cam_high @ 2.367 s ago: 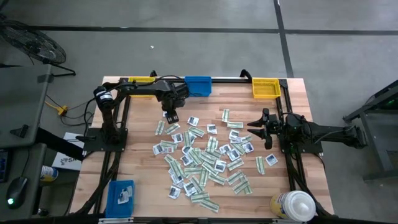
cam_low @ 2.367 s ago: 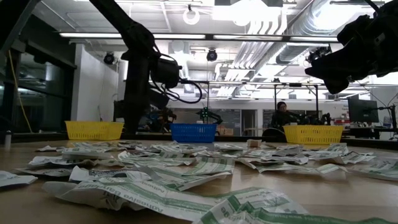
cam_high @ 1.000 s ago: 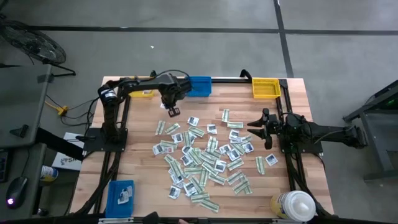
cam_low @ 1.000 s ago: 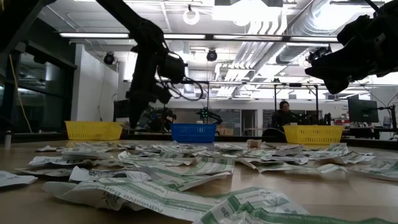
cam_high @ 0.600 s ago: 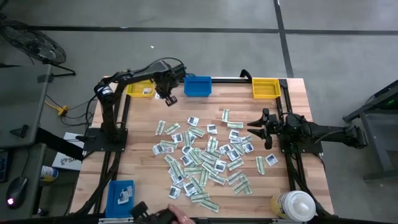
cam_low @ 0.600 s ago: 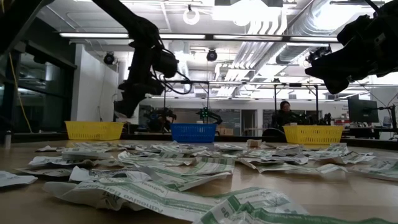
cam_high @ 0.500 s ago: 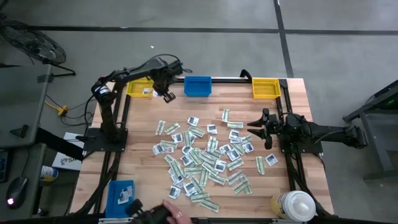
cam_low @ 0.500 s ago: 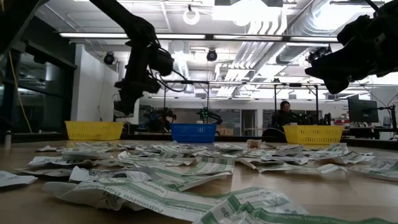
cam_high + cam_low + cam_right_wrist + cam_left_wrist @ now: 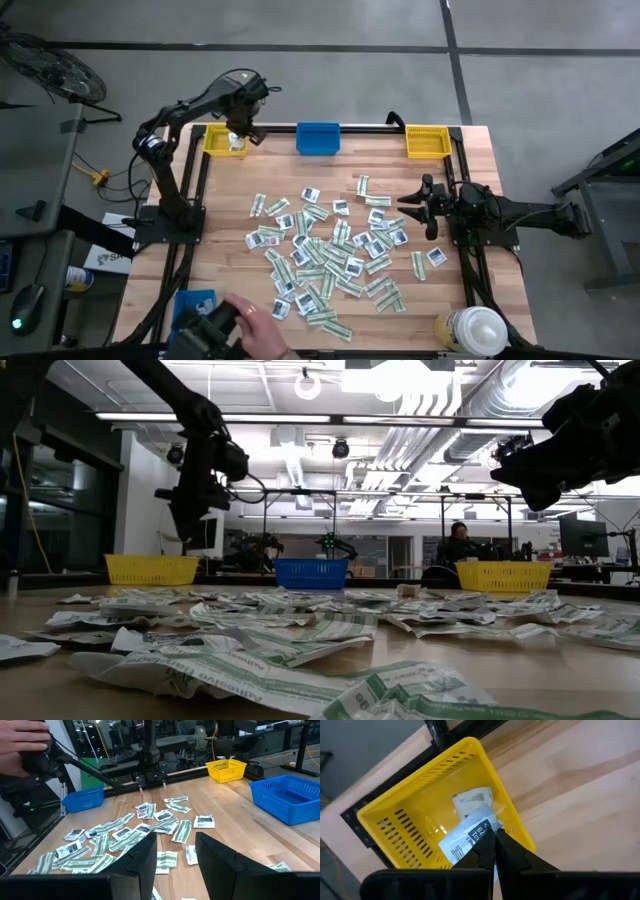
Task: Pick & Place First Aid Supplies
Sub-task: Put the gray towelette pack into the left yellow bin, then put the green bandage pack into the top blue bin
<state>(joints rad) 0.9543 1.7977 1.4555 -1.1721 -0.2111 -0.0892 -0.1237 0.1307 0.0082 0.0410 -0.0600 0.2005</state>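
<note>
High view: The left gripper [image 9: 238,133] hangs over the yellow bin [image 9: 222,141] at the table's [image 9: 470,150] far left corner, so that a released packet would fall inside the bin walls. The loose first aid packets [image 9: 325,250] lie scattered across the table centre, well apart from the bins. The right gripper [image 9: 412,206] waits near the right edge of the scatter, clear of the left arm's path. A blue bin [image 9: 318,138] and a second yellow bin [image 9: 427,141] stand along the far edge. A person's hand [image 9: 262,335] shows at the near edge.

Low view: The left gripper [image 9: 186,520] is raised above the yellow bin [image 9: 152,568], high enough to clear its rim. The packets [image 9: 300,630] lie flat on the table.

Left wrist view: The jaws are closed on a white packet [image 9: 468,838] printed with dark marks, pinched at one end so it dangles over the yellow bin's [image 9: 410,822] interior. Another packet [image 9: 472,801] already rests on the bin floor. Judged step: release into the bin.

Right wrist view: The right jaws stand apart and hold nothing; the scattered packets [image 9: 130,832] lie ahead of them.
</note>
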